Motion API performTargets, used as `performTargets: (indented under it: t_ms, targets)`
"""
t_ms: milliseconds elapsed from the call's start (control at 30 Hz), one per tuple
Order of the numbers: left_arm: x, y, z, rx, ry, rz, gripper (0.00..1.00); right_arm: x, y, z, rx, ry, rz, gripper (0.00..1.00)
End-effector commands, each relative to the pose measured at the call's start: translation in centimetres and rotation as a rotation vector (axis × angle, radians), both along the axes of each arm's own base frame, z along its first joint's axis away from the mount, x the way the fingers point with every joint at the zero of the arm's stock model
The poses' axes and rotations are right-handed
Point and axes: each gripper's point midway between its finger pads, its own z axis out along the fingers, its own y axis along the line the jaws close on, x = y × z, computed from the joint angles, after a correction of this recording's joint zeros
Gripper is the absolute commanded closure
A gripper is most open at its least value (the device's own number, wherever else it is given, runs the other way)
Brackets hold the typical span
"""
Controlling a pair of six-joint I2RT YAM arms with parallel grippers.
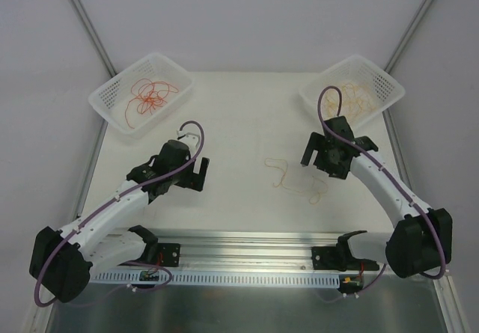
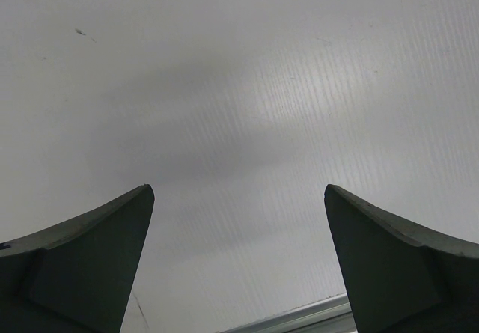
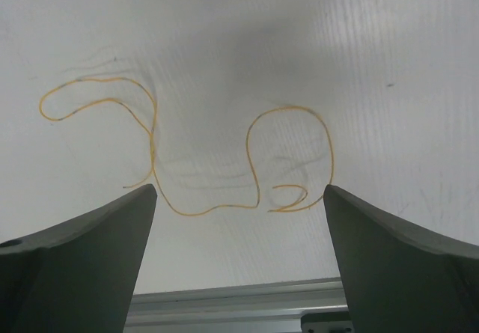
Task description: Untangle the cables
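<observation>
One thin orange-yellow cable [image 1: 296,177] lies loose in curls on the white table, right of centre. In the right wrist view the same cable [image 3: 153,135] runs in two loops just beyond my fingertips. My right gripper [image 1: 334,165] [image 3: 239,188] hovers above and to the right of it, open, with nothing between the fingers. More orange-yellow cables [image 1: 358,97] lie in the right basket, and red cables [image 1: 148,96] lie in the left basket. My left gripper [image 1: 174,177] [image 2: 239,188] hangs open over bare table, holding nothing.
The left white basket [image 1: 105,97] stands at the back left and the right white basket [image 1: 389,86] at the back right. A metal rail [image 1: 247,243] runs along the near edge between the arm bases. Grey enclosure walls stand at the sides.
</observation>
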Motion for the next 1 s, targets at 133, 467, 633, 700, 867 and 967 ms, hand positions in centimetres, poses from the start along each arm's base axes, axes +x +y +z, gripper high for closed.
performTargets:
  t_ms: [133, 467, 633, 700, 867, 967]
  targets:
    - [1.3, 0.5, 1.4, 0.023, -0.052, 0.019, 0.01, -0.9, 3.3, -3.1, 0.071, -0.004, -0.061, 0.00]
    - [1.1, 0.8, 1.6, 0.019, -0.066, 0.026, 0.01, 0.5, 7.7, -4.3, -0.062, 0.019, 0.078, 0.00]
    - [1.0, 0.7, 1.7, 0.009, -0.068, 0.023, 0.01, 0.9, 9.2, -6.2, -0.110, 0.059, 0.128, 0.00]
    - [0.9, 0.7, 1.6, 0.008, -0.067, 0.022, 0.01, 1.1, 9.6, -7.1, -0.135, 0.078, 0.140, 0.00]
    - [0.9, 0.5, 1.6, 0.000, -0.062, 0.014, 0.01, 1.2, 10.7, -9.0, -0.168, 0.114, 0.165, 0.01]
    - [0.9, 0.4, 1.7, -0.002, -0.065, 0.015, 0.01, 1.0, 10.7, -10.1, -0.185, 0.133, 0.162, 0.00]
